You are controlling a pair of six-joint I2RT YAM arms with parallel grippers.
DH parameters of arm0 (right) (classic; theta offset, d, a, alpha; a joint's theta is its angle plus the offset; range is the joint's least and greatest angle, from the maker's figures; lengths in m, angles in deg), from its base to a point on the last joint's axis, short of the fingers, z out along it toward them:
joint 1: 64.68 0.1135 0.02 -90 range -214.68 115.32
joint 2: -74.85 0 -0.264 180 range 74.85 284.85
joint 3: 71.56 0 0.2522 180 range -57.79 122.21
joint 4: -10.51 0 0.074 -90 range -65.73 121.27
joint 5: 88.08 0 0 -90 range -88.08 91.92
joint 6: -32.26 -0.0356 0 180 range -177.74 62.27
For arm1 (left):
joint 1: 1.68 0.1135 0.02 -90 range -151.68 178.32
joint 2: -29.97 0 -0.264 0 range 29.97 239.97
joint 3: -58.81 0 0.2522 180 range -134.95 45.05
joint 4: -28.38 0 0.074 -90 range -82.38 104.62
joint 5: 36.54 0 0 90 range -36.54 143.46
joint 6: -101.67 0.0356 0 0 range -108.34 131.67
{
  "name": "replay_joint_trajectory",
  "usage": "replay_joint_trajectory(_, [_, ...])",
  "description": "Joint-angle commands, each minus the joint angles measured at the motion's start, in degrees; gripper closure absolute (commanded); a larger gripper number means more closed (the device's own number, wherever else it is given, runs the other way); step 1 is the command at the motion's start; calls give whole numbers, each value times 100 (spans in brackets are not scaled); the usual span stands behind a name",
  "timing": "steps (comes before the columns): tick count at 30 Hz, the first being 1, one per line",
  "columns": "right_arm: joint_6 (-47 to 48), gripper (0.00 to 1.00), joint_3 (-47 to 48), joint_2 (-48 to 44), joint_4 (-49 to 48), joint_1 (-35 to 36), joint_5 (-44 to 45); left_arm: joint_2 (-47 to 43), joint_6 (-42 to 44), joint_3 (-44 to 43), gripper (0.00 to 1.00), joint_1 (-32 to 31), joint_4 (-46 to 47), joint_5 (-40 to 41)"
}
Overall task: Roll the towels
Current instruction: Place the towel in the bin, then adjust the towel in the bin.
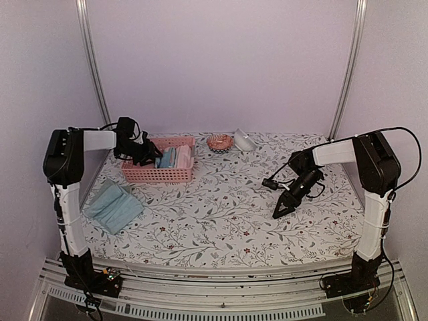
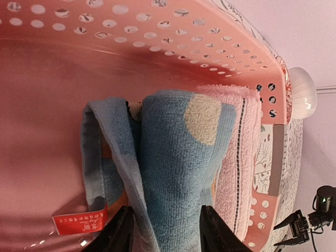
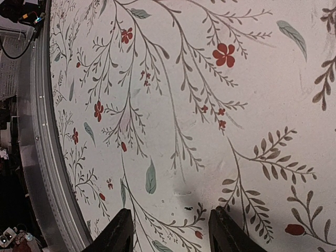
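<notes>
Pink basket [image 1: 159, 176], far left, holds two rolled towels [image 1: 175, 158] under my left gripper [image 1: 151, 158]; the teal towel [image 1: 112, 205] lies unrolled, near left. Left wrist: jaws straddle the blue towel [image 2: 178, 178]; pinching or not, I cannot tell, and lifting could drag it loose. Right wrist: right gripper [image 3: 168, 223] spread, empty.

Red tag [image 2: 80, 223] on the blue towel [image 2: 173, 178] carries unreadable white print.

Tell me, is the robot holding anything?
Right gripper: nothing. Left gripper straddles the blue towel at its near end; gripping or not, I cannot tell.
</notes>
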Motion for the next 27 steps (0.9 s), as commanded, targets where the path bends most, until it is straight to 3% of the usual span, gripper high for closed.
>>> replay_joint_trajectory(1, [49,50,60,120,92,34,23,-138,156,82,54,-58,-161,177])
replay_joint_trajectory(9, [47,50,64,98,91,39,15,-428,331,25,55,-219,-358,698])
replay_joint_trajectory(15, [47,50,64,97,91,49,23,-497,627,-258,55,-488,-801,1597])
replay_joint_trajectory(21, [65,50,64,115,100,43,28,-95,740,-737,55,-832,-1025,1986])
replay_joint_trajectory(27, [69,50,55,91,116,43,32,448,776,-1366,55,-1121,-1523,2901])
